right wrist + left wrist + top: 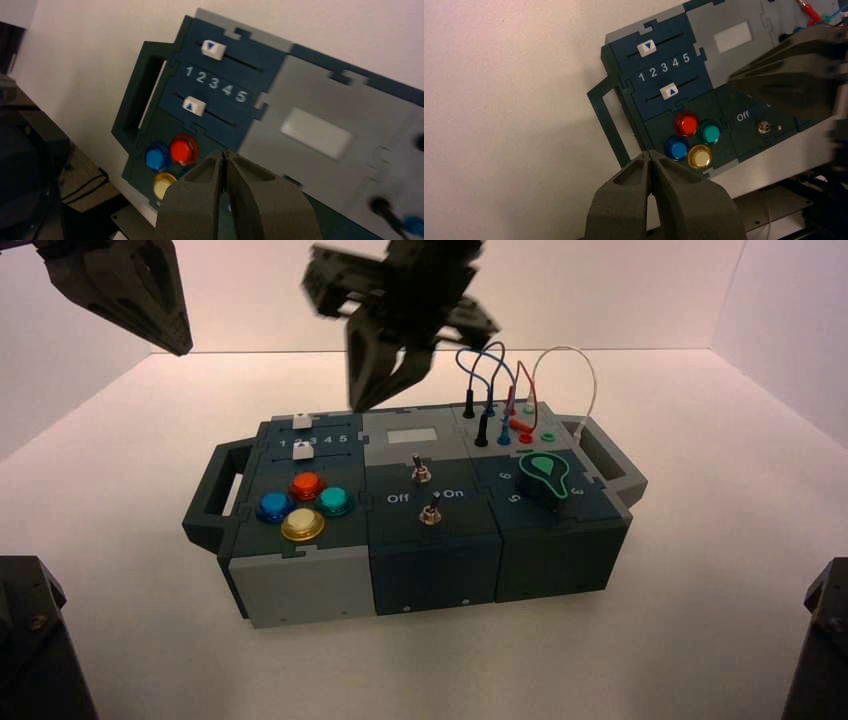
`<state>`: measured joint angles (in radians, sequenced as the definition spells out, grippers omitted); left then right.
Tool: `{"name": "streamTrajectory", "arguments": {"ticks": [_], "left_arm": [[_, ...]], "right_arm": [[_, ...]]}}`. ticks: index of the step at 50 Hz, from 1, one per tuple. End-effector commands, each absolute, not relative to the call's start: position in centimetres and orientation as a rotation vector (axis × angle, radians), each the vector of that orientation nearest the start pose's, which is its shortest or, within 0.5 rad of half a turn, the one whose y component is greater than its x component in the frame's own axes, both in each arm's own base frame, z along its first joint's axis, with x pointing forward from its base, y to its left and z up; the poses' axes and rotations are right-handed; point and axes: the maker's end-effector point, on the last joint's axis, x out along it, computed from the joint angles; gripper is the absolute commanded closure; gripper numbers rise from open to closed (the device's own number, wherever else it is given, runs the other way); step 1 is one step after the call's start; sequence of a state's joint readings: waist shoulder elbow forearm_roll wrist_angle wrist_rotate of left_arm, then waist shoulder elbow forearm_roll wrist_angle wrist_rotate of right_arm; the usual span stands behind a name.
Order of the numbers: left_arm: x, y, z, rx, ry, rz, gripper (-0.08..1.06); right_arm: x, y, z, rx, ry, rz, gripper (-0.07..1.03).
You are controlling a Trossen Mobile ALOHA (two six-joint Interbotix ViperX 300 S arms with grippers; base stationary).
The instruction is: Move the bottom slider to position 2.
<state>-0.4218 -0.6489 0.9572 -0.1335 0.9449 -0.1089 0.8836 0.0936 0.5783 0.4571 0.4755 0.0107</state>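
The bottom slider (pixel 299 451) is a tiny white knob on the box's left dark block, just in front of the digit row 1 2 3 4 5. In the left wrist view the bottom slider (pixel 669 91) sits beneath the digits 2 and 3; the digit 2 (pixel 653 72) shows plainly. In the right wrist view the slider (pixel 194 106) lies just past the 2 (pixel 200 77). My right gripper (pixel 362 400) hangs shut and empty above the box's rear, right of the sliders; its own view shows it (pixel 223 154) over the buttons. My left gripper (pixel 185 345) is shut, high at the far left (pixel 652 155).
A twin white slider (pixel 301 421) lies behind the digits. Red (pixel 305 484), blue (pixel 272 506), teal (pixel 334 501) and yellow (pixel 302 525) buttons sit in front. Two toggle switches (pixel 421 473), a green knob (pixel 545 472) and plugged wires (pixel 500 390) fill the middle and right.
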Motion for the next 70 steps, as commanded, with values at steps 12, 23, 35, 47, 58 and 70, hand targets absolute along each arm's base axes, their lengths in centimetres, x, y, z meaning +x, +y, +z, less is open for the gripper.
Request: {"name": "streamTrajectory", "arguments": {"ticks": [12, 23, 35, 47, 58, 70], "left_arm": [[18.2, -10.4, 14.5, 0.04, 1.271, -0.346, 1.01], [18.2, -10.4, 14.5, 0.043, 1.271, -0.349, 1.01], [18.2, -10.4, 14.6, 0.047, 1.268, -0.352, 1.01], [18.2, -10.4, 14.5, 0.047, 1.27, -0.352, 1.01], [18.2, -10.4, 14.5, 0.053, 1.27, -0.354, 1.01], [18.2, -10.4, 14.5, 0.057, 1.271, -0.355, 1.01]], "right_arm": [[23.4, 35.7, 7.8, -0.025, 1.267, 0.736, 0.99], [23.5, 36.2, 7.2, -0.02, 1.28, 0.732, 0.99], [23.3, 36.6, 6.5, -0.025, 1.295, 0.732, 0.99], [23.6, 37.0, 6.1, -0.024, 1.299, 0.73, 0.99], [23.9, 37.3, 6.0, -0.023, 1.297, 0.731, 0.99], [24.0, 37.5, 5.6, -0.024, 1.304, 0.729, 0.99]]}}
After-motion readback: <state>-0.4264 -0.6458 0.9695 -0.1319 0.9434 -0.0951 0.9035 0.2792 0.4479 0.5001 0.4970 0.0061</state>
